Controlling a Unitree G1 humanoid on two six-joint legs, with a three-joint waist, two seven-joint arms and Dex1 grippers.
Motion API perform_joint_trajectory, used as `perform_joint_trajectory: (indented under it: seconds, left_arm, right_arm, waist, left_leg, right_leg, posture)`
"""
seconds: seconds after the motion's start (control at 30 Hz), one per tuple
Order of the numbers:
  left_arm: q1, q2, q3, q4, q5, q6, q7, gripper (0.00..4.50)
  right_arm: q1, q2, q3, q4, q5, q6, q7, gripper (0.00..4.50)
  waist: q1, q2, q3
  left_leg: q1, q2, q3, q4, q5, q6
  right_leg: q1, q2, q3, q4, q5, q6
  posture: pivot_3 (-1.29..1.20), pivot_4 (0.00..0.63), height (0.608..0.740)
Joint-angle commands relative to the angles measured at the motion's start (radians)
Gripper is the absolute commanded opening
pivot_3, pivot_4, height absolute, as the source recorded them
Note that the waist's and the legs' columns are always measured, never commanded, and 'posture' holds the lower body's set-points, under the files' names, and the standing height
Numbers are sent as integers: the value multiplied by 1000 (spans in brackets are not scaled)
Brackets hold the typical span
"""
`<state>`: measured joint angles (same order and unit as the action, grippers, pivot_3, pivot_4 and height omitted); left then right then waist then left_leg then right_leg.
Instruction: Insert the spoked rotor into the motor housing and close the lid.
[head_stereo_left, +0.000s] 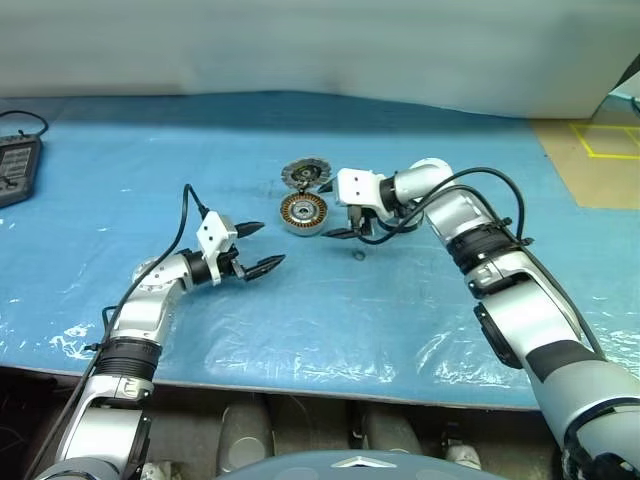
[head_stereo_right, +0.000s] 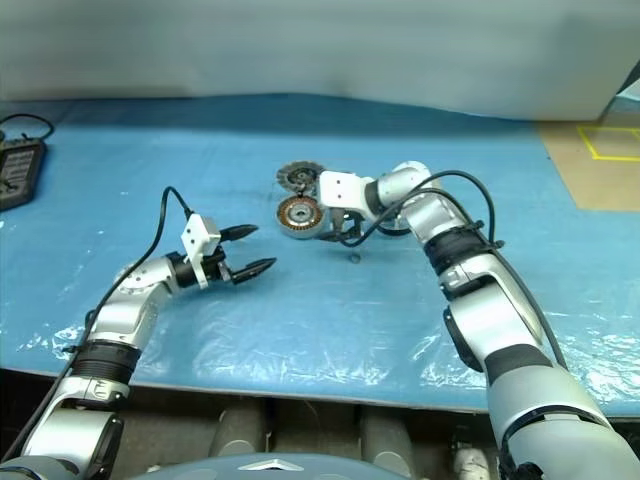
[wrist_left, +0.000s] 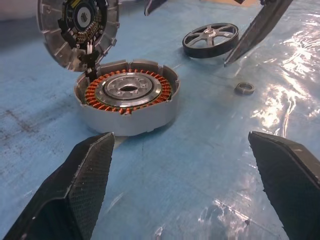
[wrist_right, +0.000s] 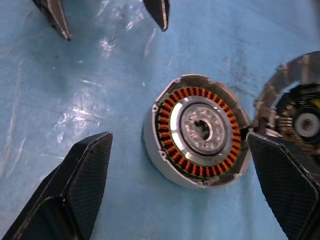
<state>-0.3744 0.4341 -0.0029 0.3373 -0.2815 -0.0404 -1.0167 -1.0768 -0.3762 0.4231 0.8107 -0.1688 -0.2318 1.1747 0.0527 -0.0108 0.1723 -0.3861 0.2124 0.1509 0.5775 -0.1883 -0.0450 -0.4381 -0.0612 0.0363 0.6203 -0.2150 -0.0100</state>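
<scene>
While both pairs of jaws stand spread wide with nothing between them, the right gripper (wrist_right: 180, 190) hangs just to the right of the motor housing (wrist_right: 197, 131), its fingers beside the cup without touching it. The lid (wrist_left: 77, 27) stands tilted open on the housing's far rim, its dark inner face showing. Beyond the right gripper, on the side away from the housing, the spoked rotor (wrist_left: 210, 40) lies flat, and a small metal ring (wrist_left: 244, 88) lies near it, closer to the robot. The left gripper (head_stereo_left: 258, 247) hovers well apart from the housing, to its left and nearer the robot, with its fingers pointing toward it.

Everything rests on a blue plastic sheet (head_stereo_left: 330, 310), wrinkled and glossy along its near edge, spread over a table. A black device with a cable (head_stereo_left: 15, 165) sits at the sheet's far left edge. Past the far right corner shows tan floor with yellow tape lines (head_stereo_left: 605, 140).

The right arm reaches forward and bends leftward at the wrist, gripper angled down. The left forearm lies low, its gripper about level.
</scene>
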Motion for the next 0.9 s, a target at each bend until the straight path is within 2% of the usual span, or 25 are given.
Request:
perform_joint_trajectory:
  seconds: [0.03,0.17,0.4,0.6,0.9]
  left_arm:
    - [8,13,18,-32,-5,-17,6,4473]
    - [17,15,23,-35,-6,-19,13,4473]
    - [34,20,27,-49,-9,-17,23,4473]
    - [54,24,29,-71,-14,-11,36,4473]
    - [101,30,35,-117,-21,-2,63,4473]
  right_arm:
    - [-95,36,30,118,-59,-87,-5,4500]
    - [-174,85,60,265,-127,-157,-40,4500]
    - [-243,146,73,407,-206,-216,-101,4500]
    - [-266,191,85,468,-271,-225,-169,4500]
    - [-272,237,93,510,-320,-205,-191,4500]
  waist:
    - [-3,0,0]
    - [-8,0,0]
    - [-9,0,0]
    - [-9,1,0]
    - [-9,1,1]
  left_leg:
    - [-1,0,0,0,0,0]
    - [0,3,0,1,0,0]
    - [0,6,0,1,0,0]
    - [0,8,0,1,0,-1]
    - [0,10,0,1,-1,-1]
  right_leg:
    - [-1,0,0,1,0,0]
    - [-1,1,-1,3,-2,-3]
    - [-1,3,-3,3,-3,-6]
    - [-1,4,-4,4,-4,-7]
    - [-1,5,-5,4,-5,-8]
  posture:
    - [0,150,740]
    - [0,150,740]
    - [0,150,740]
    - [0,150,740]
    - [0,150,740]
